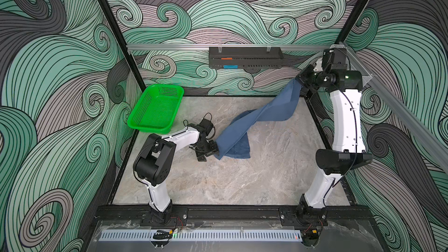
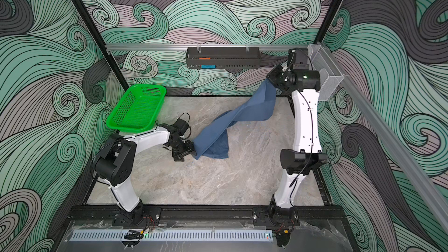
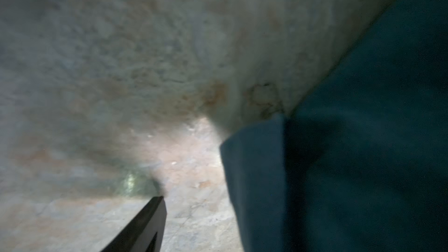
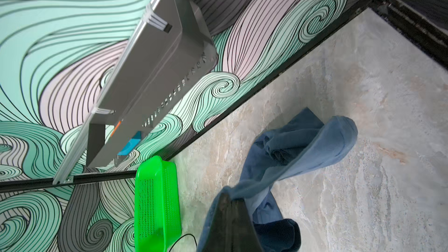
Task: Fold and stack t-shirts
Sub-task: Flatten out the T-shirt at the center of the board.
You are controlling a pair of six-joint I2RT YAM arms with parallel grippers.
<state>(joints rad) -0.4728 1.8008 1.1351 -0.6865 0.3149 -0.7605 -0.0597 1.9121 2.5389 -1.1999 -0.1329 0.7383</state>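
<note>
A slate-blue t-shirt (image 1: 242, 129) (image 2: 218, 132) hangs twisted in both top views, from high at the back right down to the table's middle. My right gripper (image 1: 298, 81) (image 2: 268, 80) is raised near the back right corner, shut on its upper end; the right wrist view shows the closed jaws (image 4: 229, 195) pinching the cloth (image 4: 315, 151). My left gripper (image 1: 210, 152) (image 2: 188, 151) sits low at the shirt's lower corner, open. In the left wrist view one black finger (image 3: 155, 214) shows, bare table lies beside it, and the cloth (image 3: 339, 166) hides the other finger.
A green perforated basket (image 1: 164, 86) (image 2: 145, 86) (image 4: 157, 166) leans at the back left corner. A black tray (image 1: 246, 56) hangs on the back rail, and a clear bin (image 2: 324, 73) on the right rail beside my right wrist. Black frame rails edge the marble table (image 1: 218, 185).
</note>
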